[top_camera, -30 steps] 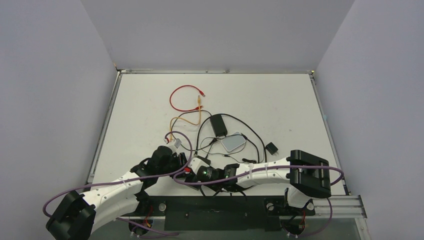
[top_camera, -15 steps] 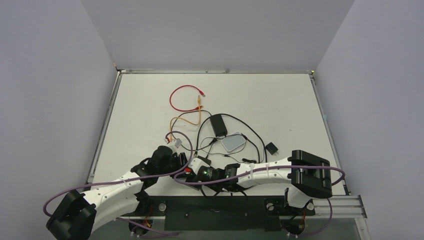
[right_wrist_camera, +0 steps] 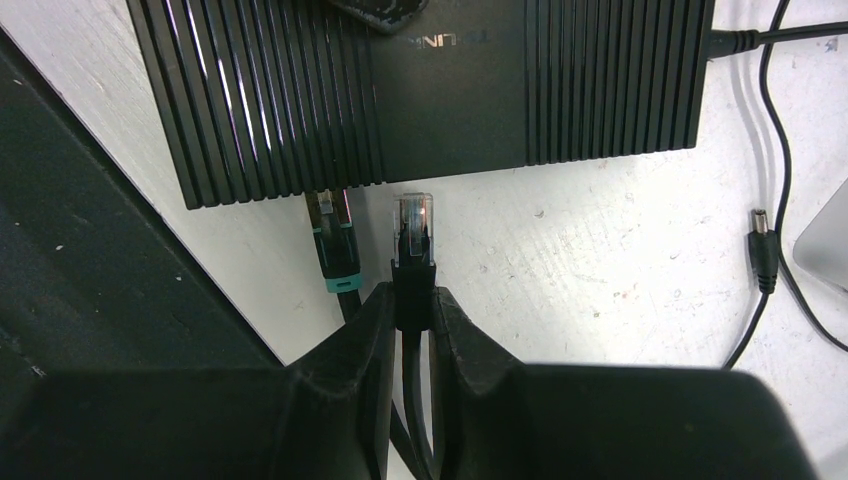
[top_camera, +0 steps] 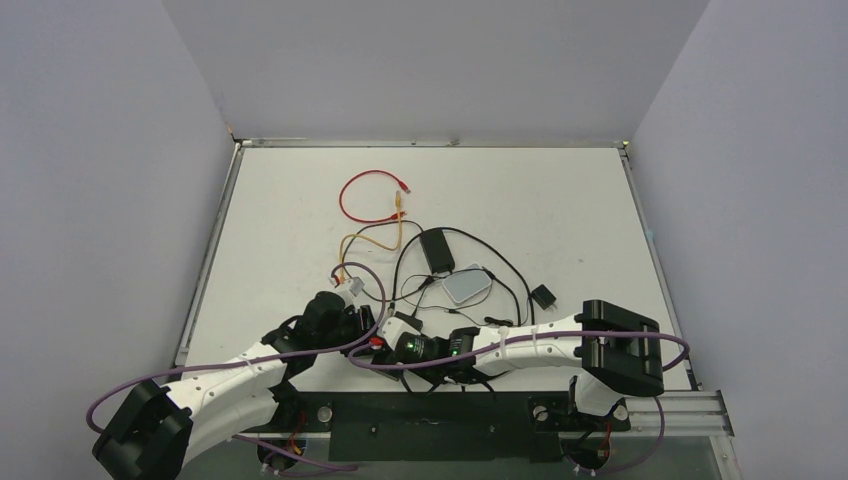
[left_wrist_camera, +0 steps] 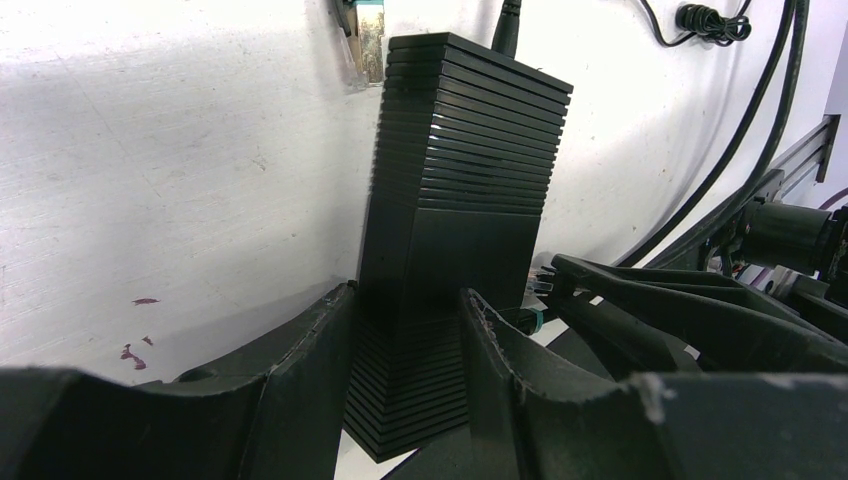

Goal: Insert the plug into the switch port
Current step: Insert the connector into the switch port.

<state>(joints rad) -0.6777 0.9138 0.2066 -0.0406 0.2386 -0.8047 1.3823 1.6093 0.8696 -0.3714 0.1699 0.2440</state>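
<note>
Plain pale grey walls [top_camera: 100,150] enclose a white table [top_camera: 570,200] with metal edging [top_camera: 430,143], evenly lit.

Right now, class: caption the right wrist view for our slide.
Right gripper pinches a clear-tipped plug just short of the black switch, beside a teal-booted cable already seated.

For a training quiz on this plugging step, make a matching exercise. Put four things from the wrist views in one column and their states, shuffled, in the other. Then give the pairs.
Things
1. clear-tipped black network plug
2. teal-booted cable plug
3. flat black ribbed switch box
4. small black barrel connector

States
a. lying loose on the white table
b. clamped in the left pincer
c. reaching into the box's near edge
d. held in the right pincer, tip just short of the box

Pairs: 1-d, 2-c, 3-b, 4-a
</note>
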